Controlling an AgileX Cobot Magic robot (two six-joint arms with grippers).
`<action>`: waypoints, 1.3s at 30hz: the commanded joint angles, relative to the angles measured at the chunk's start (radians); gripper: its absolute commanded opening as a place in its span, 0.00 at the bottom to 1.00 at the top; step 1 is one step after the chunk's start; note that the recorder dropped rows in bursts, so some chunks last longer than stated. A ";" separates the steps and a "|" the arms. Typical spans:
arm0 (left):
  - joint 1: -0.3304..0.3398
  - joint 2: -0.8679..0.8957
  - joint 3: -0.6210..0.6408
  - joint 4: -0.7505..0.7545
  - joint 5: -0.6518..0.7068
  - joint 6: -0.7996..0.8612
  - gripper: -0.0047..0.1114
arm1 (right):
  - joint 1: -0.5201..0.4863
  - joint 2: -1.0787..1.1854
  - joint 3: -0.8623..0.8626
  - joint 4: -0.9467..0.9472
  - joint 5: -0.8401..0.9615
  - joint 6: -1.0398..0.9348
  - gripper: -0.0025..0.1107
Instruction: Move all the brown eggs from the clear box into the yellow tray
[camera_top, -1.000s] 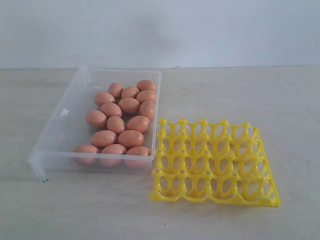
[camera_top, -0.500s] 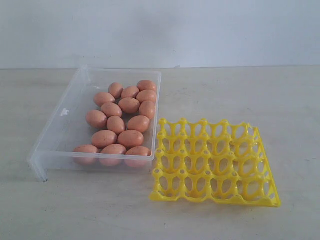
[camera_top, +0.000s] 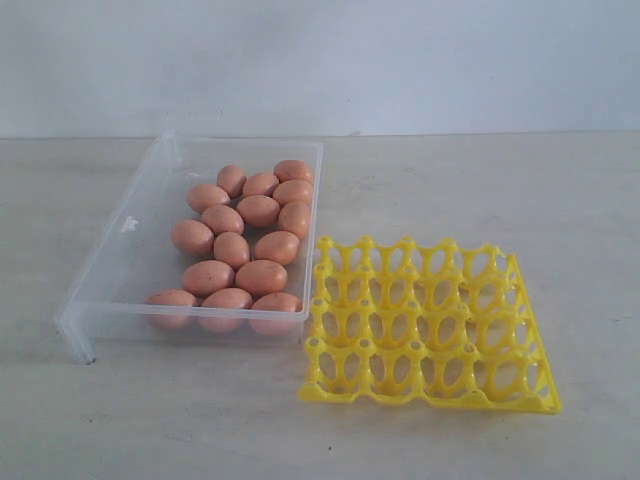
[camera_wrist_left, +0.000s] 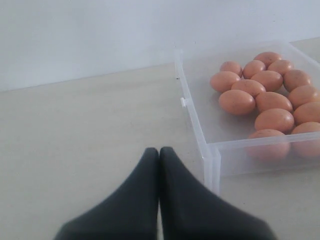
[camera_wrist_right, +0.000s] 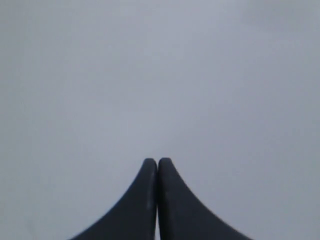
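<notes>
1. Shallow rectangular box of transparent plastic (camera_top: 135, 250): rests on the pale table (camera_top: 500, 180).
2. Small oval orange-brown eggs (camera_top: 232, 249): all lie loose inside the clear box, crowded toward its tray-side wall.
3. Bright yellow plastic lattice egg tray (camera_top: 420, 400): on the table, just beside the box's right wall.
4. Left gripper (camera_wrist_left: 159, 150): dark fingers pressed together, nothing held, near a box corner.
5. Right gripper (camera_wrist_right: 157, 161): fingers pressed together, nothing between them.
</notes>
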 joint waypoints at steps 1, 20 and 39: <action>-0.009 -0.002 0.003 -0.008 -0.002 -0.009 0.00 | 0.004 0.423 -0.346 -0.780 0.407 0.138 0.02; -0.009 -0.002 0.003 -0.008 -0.002 -0.009 0.00 | 0.380 1.526 -1.005 -2.057 1.459 0.235 0.02; -0.009 -0.002 0.003 -0.008 -0.002 -0.009 0.00 | 0.357 1.768 -1.589 -0.123 1.833 -1.375 0.02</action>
